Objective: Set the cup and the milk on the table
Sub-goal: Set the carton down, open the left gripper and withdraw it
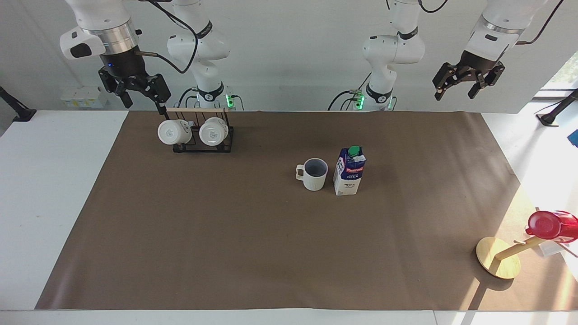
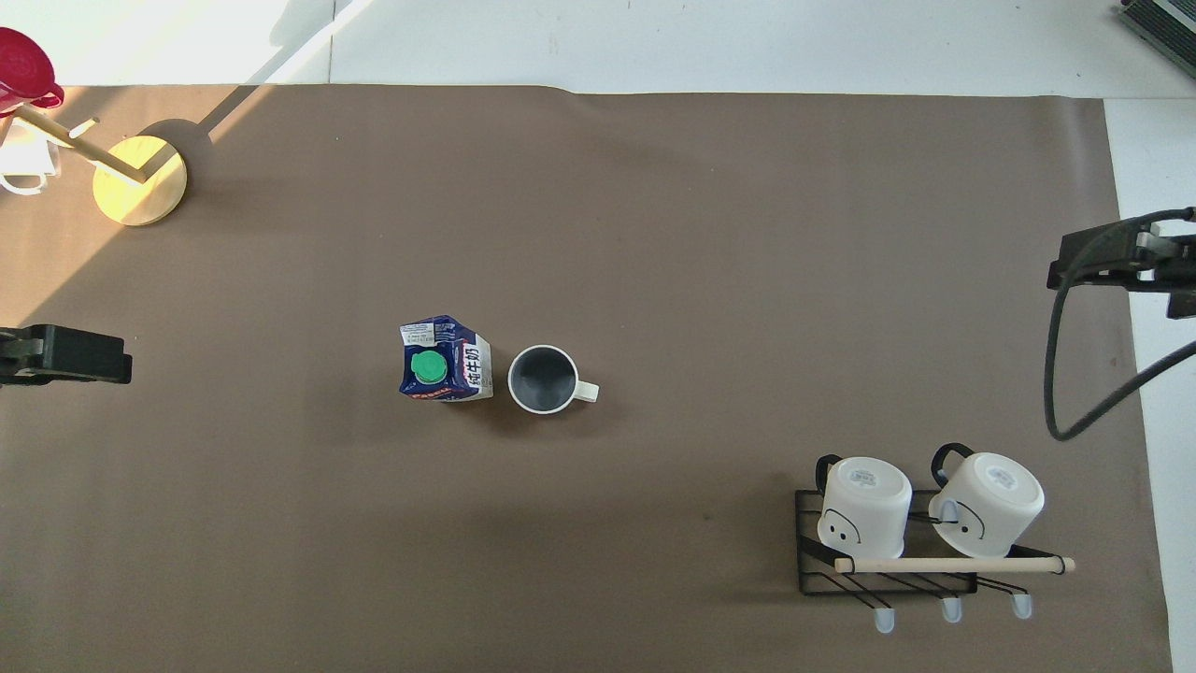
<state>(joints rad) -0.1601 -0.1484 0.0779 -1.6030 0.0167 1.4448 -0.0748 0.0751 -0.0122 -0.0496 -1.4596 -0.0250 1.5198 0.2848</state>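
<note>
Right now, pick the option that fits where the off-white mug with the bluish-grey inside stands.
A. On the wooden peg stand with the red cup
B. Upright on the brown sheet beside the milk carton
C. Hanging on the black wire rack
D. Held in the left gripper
B: the off-white mug stands upright on the brown sheet, close beside the milk carton, with both grippers raised well away.

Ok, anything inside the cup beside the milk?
Nothing shows: the cup stands upright beside the milk, its bluish-grey inside bare to the bottom in the overhead view. What lies under its base is hidden.
</note>
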